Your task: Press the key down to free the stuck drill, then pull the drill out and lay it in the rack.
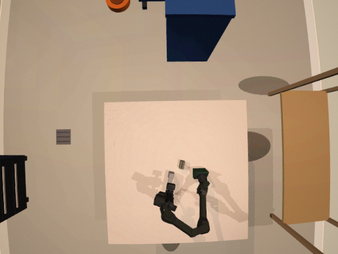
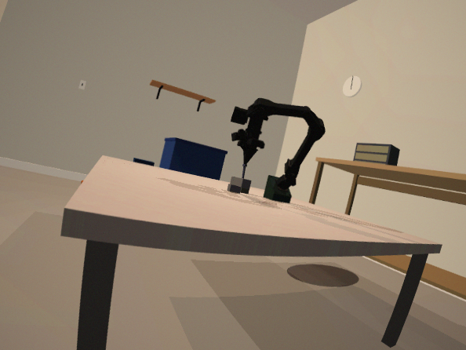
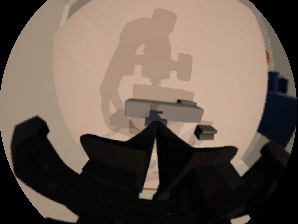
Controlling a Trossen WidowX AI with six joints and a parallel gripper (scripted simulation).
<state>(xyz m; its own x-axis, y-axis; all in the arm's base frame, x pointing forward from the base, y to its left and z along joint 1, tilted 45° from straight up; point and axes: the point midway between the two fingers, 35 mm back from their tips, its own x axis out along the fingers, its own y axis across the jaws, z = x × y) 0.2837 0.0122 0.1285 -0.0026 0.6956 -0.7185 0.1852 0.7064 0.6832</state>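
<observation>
A grey block (image 1: 170,177) (image 2: 237,180) (image 3: 142,108) stands on the table. In the wrist view it has a small dark raised piece (image 3: 186,102) on top, possibly the key. The thin drill (image 2: 244,172) stands upright at the block; in the wrist view its bluish-grey part (image 3: 155,121) shows just beyond the fingertips. My gripper (image 1: 170,184) (image 2: 245,162) (image 3: 156,123) is shut with nothing held and points down right above the drill's top; whether they touch I cannot tell. A small dark grooved piece (image 1: 181,164) (image 3: 205,132), apparently the rack, stands beside the block.
The arm's green base (image 1: 200,172) (image 2: 278,193) stands on the table (image 1: 136,128) (image 2: 157,208) (image 3: 90,60), near the block and the grooved piece. The bent arm (image 1: 202,205) (image 2: 287,109) reaches over the block. A blue cabinet (image 1: 199,7) (image 2: 192,158) (image 3: 277,115) stands beyond the table.
</observation>
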